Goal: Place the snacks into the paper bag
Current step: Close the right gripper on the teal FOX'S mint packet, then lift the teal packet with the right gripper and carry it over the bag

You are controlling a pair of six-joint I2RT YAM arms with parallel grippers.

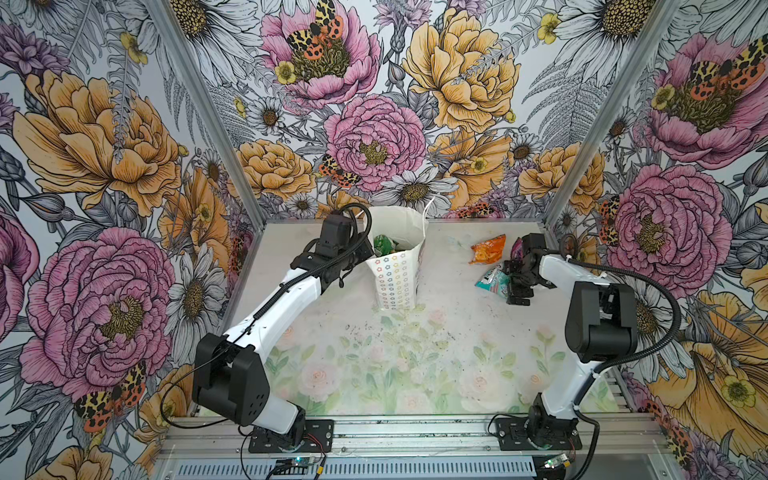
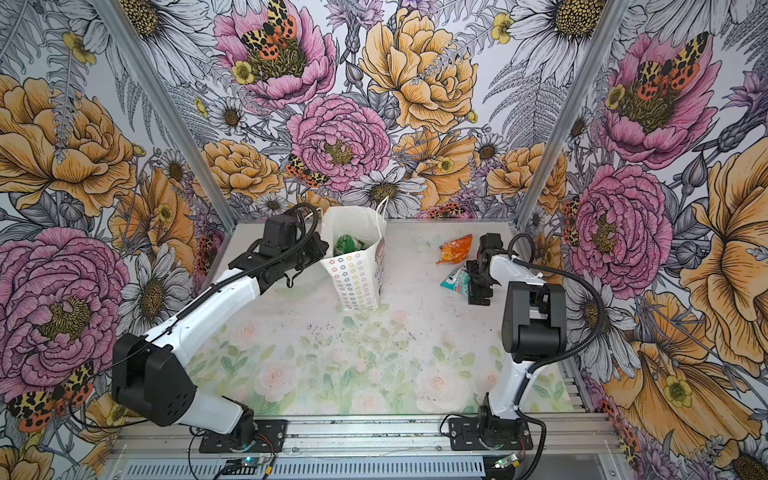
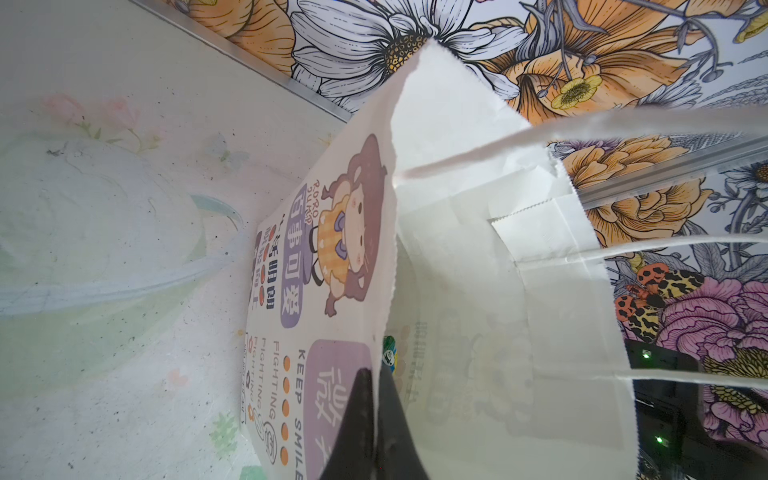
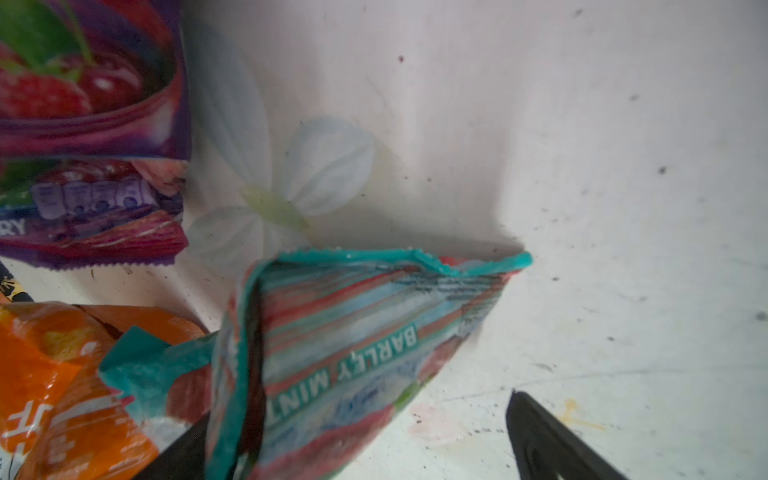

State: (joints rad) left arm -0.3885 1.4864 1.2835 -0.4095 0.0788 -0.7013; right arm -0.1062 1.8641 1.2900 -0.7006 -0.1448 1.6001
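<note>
White paper bag (image 1: 395, 278) stands at 12 o'clock on the table (image 1: 415, 353), with green packets (image 1: 384, 245) inside. Left gripper (image 3: 374, 390) is pinched tight on its 9 o'clock rim, likely to keep the mouth spread and the bag upright. Right gripper (image 4: 357, 411), jaws wide, straddles the teal packet (image 4: 345, 332) at the bag's 3 o'clock. Orange packet (image 1: 488, 248) and purple packet (image 4: 91, 83) lie just beyond. Bare table lies between bag and packets. The string handle (image 1: 426, 216) at the far rim could snag.
</note>
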